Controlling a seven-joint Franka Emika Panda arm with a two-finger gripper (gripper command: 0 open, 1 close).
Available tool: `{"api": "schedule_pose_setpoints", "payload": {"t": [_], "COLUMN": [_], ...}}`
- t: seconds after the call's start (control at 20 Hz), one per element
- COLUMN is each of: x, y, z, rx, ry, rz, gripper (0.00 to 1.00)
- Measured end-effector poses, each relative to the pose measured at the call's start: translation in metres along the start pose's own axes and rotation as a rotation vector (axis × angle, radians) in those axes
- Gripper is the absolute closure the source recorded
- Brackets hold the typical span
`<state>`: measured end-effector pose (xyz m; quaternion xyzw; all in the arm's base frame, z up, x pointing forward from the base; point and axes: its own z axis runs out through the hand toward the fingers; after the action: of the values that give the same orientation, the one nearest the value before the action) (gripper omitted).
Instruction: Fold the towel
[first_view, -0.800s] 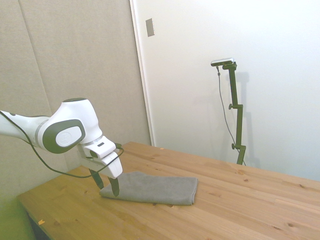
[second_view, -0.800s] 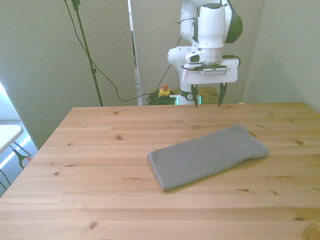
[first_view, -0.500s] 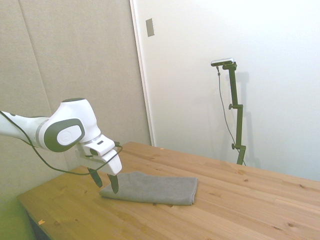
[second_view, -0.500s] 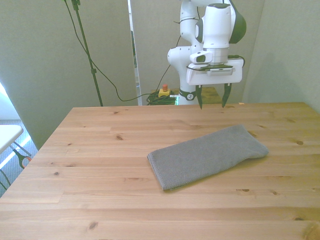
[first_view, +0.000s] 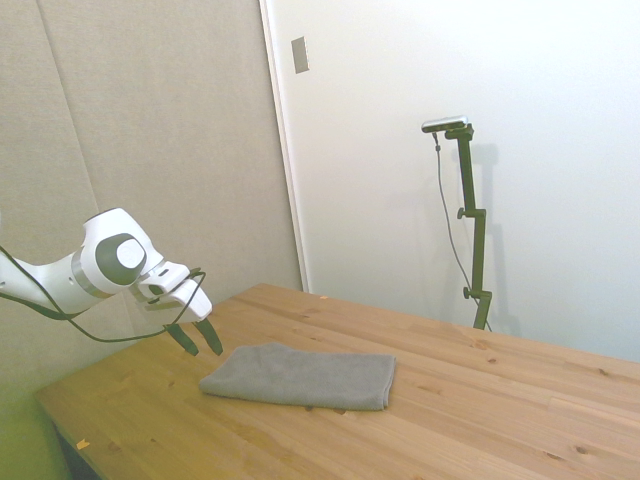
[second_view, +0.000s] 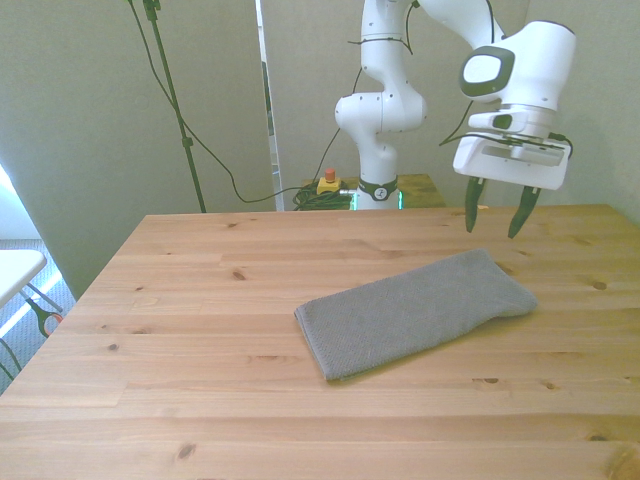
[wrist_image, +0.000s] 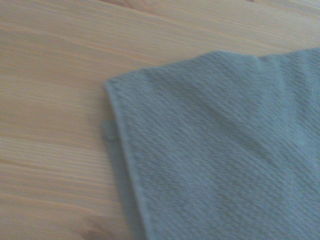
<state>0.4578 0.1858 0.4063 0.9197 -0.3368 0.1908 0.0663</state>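
We can read almost nothing here: the only mark is a small round label with what looks like a "2" on the robot's base (second_view: 380, 187), in the front view. We find no other text, brand or sign.

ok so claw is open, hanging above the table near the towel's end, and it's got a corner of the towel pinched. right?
Not quite. The claw is open and hanging above the table near the towel's end, but it holds nothing. The front view shows the towel lying flat on the wood, clear of both fingers; the side view agrees.
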Motion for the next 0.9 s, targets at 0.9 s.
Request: {"api": "schedule_pose_setpoints", "payload": {"t": [0.9], "x": [-0.025], "y": [-0.064], "z": [0.053], "rx": [-0.155], "ry": [-0.006], "rz": [-0.134], "gripper": [0.0]}}
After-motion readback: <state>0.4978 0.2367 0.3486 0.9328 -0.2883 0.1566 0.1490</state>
